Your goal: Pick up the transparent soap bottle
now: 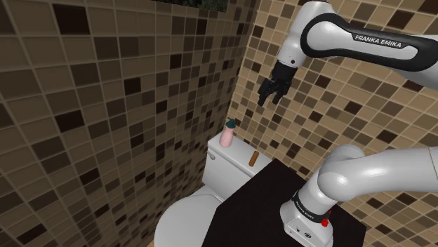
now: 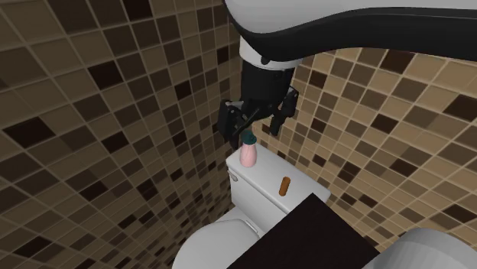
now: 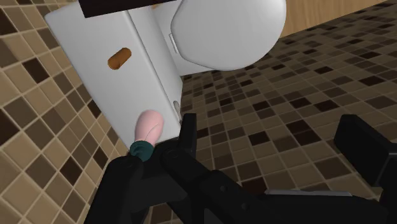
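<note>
Approach in hand: the claw (image 1: pixel 273 94) hangs wide open and empty above the pink soap bottle (image 1: pixel 227 135) on the toilet tank (image 1: pixel 235 167); the next move likely calls for centring, then descending.

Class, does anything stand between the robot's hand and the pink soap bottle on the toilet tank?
Nothing visible does. The open hand hangs in free air above the bottle; the brown cylinder sits apart from it on the tank.
</note>
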